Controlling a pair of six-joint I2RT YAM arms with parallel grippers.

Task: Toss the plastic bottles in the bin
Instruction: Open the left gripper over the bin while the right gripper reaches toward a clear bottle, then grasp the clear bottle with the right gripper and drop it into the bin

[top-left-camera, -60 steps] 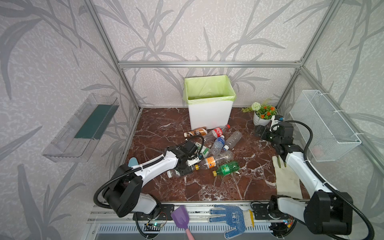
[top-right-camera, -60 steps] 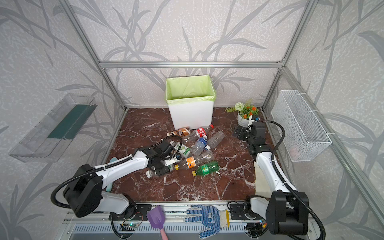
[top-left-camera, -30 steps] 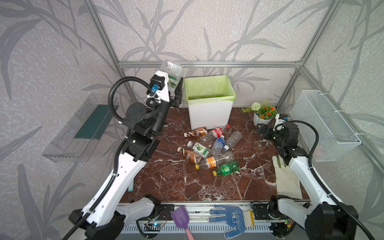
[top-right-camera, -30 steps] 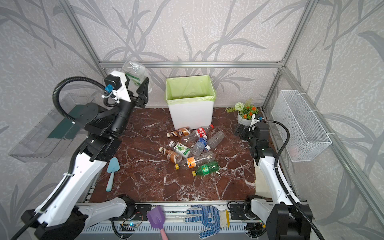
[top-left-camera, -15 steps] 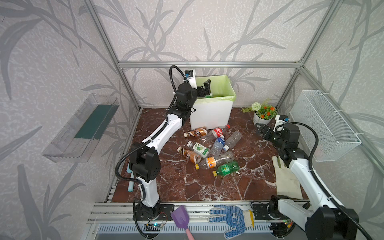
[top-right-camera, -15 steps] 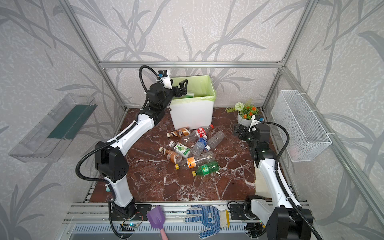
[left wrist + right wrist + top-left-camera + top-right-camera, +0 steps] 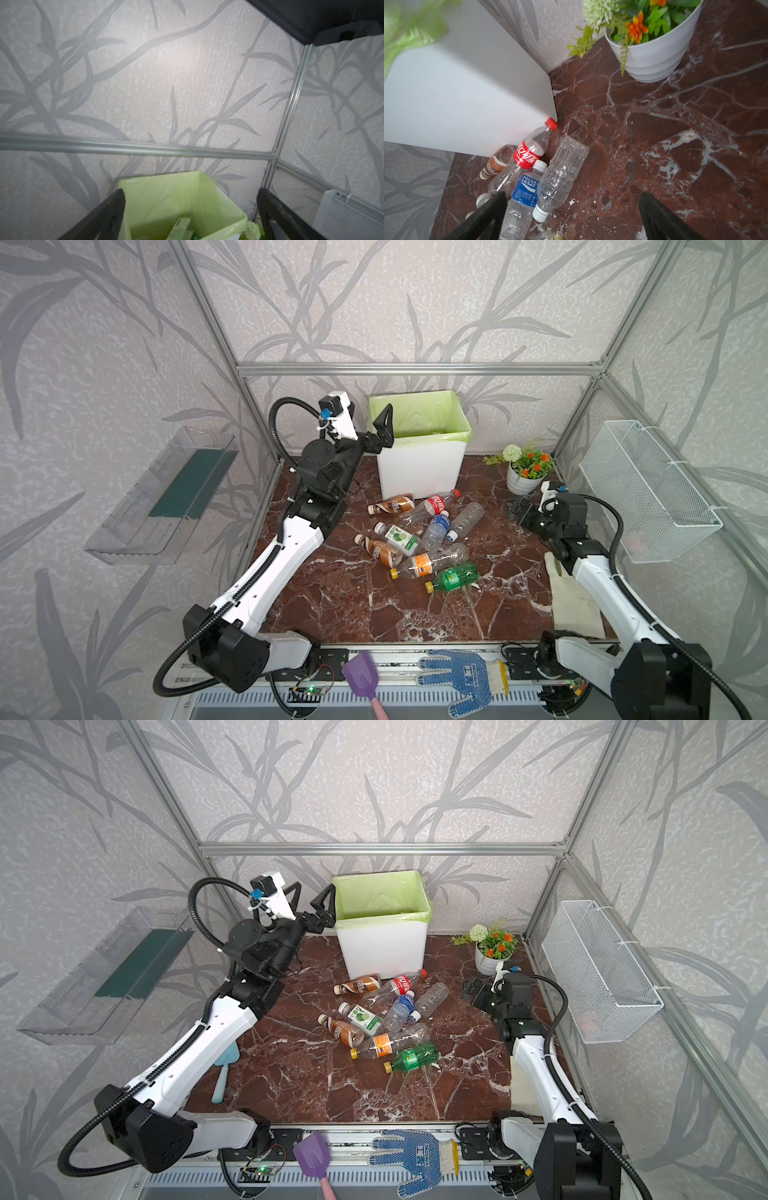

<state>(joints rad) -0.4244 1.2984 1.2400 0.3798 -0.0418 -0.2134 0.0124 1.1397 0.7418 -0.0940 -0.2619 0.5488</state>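
Red-brown marble bench [image 7: 332, 605] is being enclosed by leaf-patterned walls [image 7: 415, 302], and the white bin [image 7: 419, 472], fitted with a light green liner [image 7: 415, 414], is being kept at its 12 o'clock against the back wall. By the look of things, the task is being carried only part of the way. A pale labelled item [image 7: 180, 226], likely a bottle, is being shown inside the liner in the left wrist view, while eight plastic bottles [image 7: 428, 562] are being left lying on their sides in a loose heap at the bin's 6 o'clock.

Among them, a red-labelled cola bottle [image 7: 436, 502] is being rested with its cap just beside the bin's foot. A blue-labelled Pocari Sweat bottle [image 7: 525, 189] and an unlabelled clear bottle [image 7: 562, 176] are being kept side by side, and a green bottle [image 7: 453, 577] is being left at the heap's 5 o'clock.

The left claw [image 7: 311, 898] is being held wide and empty at the rim's 9 o'clock. The right claw [image 7: 515, 508] is being held wide and empty at the heap's 3 o'clock, near but apart.
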